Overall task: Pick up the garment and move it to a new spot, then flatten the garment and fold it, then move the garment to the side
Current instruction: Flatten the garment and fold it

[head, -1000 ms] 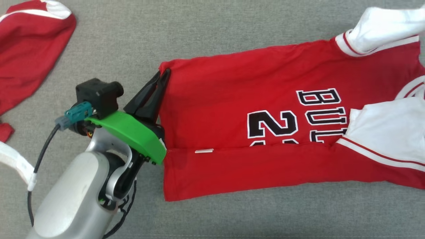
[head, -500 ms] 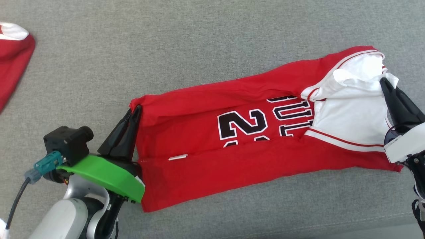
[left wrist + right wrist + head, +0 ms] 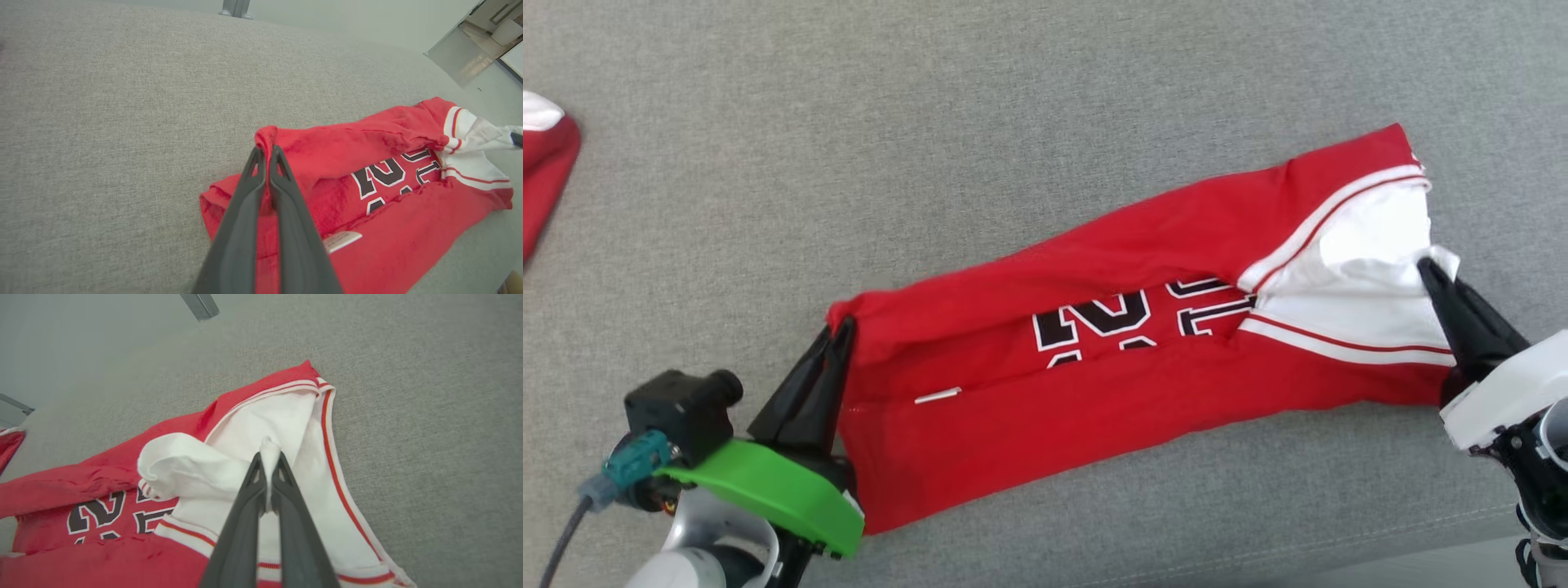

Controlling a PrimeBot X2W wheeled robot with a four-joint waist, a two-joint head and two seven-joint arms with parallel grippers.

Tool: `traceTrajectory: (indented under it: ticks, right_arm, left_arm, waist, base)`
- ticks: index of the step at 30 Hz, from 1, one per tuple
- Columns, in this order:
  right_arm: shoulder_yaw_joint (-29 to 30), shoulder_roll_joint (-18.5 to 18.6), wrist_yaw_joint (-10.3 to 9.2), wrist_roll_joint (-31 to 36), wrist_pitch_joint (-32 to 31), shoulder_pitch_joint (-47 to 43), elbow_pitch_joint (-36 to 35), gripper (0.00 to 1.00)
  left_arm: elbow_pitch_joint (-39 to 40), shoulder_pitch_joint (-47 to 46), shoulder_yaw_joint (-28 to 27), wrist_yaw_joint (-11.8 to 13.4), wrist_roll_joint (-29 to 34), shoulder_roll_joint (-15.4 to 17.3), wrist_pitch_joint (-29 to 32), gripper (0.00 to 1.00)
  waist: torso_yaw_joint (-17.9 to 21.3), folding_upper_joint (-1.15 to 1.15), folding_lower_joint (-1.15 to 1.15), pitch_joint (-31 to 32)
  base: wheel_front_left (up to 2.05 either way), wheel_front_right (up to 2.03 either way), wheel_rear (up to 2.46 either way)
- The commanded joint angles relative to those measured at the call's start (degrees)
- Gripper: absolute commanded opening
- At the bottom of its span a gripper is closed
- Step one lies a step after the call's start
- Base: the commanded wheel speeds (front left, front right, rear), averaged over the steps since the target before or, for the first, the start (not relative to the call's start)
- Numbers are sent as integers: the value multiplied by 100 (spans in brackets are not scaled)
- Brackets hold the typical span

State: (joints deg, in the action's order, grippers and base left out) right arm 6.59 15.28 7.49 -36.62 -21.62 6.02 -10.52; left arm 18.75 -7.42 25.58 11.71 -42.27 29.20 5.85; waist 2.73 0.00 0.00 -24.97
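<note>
The garment [image 3: 1094, 359] is a red jersey with white sleeves and black numbers, lying lengthwise across the grey cushion, its long sides folded inward. My left gripper [image 3: 843, 327] is shut on the red hem corner at the garment's left end [image 3: 267, 141]. My right gripper [image 3: 1427, 268] is shut on a bunch of white sleeve cloth at the right end [image 3: 269, 447]. The garment [image 3: 392, 196] stretches between both grips, with a small white label [image 3: 341, 241] near the fold. The lettering on the garment [image 3: 102, 514] is partly covered by the folded edges.
Another red and white cloth [image 3: 543, 171] lies at the far left edge of the head view. The grey cushion [image 3: 931, 147] stretches wide behind the garment. A seam and the cushion's front edge [image 3: 1339, 547] run close to my right arm.
The camera has shifted. The garment's far long edge has come further toward me over the numbers, narrowing the jersey. Both grippers keep their grips on its two ends.
</note>
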Motion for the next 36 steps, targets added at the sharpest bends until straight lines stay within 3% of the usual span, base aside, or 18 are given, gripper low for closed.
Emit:
traceTrajectory:
  ticks: [1, 2, 5, 9, 14, 17, 21, 26, 27, 28, 31, 36]
  right_arm:
    - [-34, 67, 0, 140, -51, -55, 79, 82]
    - [-73, 79, 0, 186, -108, -75, 142, 100]
    - [-95, 127, 0, 341, -216, -3, 224, 100]
    - [38, 99, 0, 424, -346, 226, 203, 100]
    - [178, 88, 0, 862, -609, 691, 530, 100]
    - [69, 116, 0, 1196, -833, 955, 906, 100]
    - [35, 126, 0, 1534, -1136, 1207, 1533, 100]
    - [78, -57, -5, 1582, -1584, 1317, 2284, 100]
    - [100, -115, 0, 1447, -1601, 1343, 2352, 41]
    - [115, -159, 3, 1278, -1531, 1402, 2374, 0]
    - [331, -53, 1, 958, -1281, 1504, 2351, 0]
    - [1466, 489, -5, 1066, -1167, 1559, 2404, 0]
  left_arm:
    - [-48, 168, 66, 37, 158, 103, -41, 100]
    - [-90, 249, 136, 34, 173, 116, -4, 100]
    - [-222, 433, 247, 97, 348, 268, 20, 100]
    - [-309, 680, 145, 326, 512, 233, -288, 100]
    - [-393, 735, -120, 547, 989, 129, -1318, 100]
    - [-574, 663, -204, 583, 1135, -155, -1887, 100]
    - [-947, 576, -226, 473, 1483, -506, -2093, 100]
    - [-1090, 684, -589, 89, 2028, -1097, -2102, 100]
    - [-1110, 703, -654, -10, 2091, -1196, -2103, 100]
    - [-1170, 739, -728, -138, 2176, -1310, -2104, 100]
    - [-1321, 839, -941, -427, 2378, -1597, -2105, 100]
    - [-1563, 973, -1365, -837, 2643, -2094, -2106, 100]
  waist:
    - [35, 0, 0, 23]
    - [40, 0, 0, 32]
    - [54, 0, 0, 55]
    - [44, 0, 0, 55]
    - [-8, 0, 0, -1]
    - [-100, 0, 0, 0]
    - [-266, 0, 0, 29]
    - [-452, 0, 0, 97]
    - [-478, 0, 0, 113]
    - [-515, 0, 0, 140]
    - [-580, 0, 0, 239]
    - [-688, 0, 0, 494]
  base:
    - [0, 0, 0]
    - [0, 0, 0]
    - [0, 0, 0]
    - [0, 0, 0]
    - [0, 0, 0]
    - [0, 0, 0]
    - [0, 0, 0]
    - [0, 0, 0]
    - [0, 0, 0]
    - [0, 0, 0]
    - [0, 0, 0]
    - [0, 0, 0]
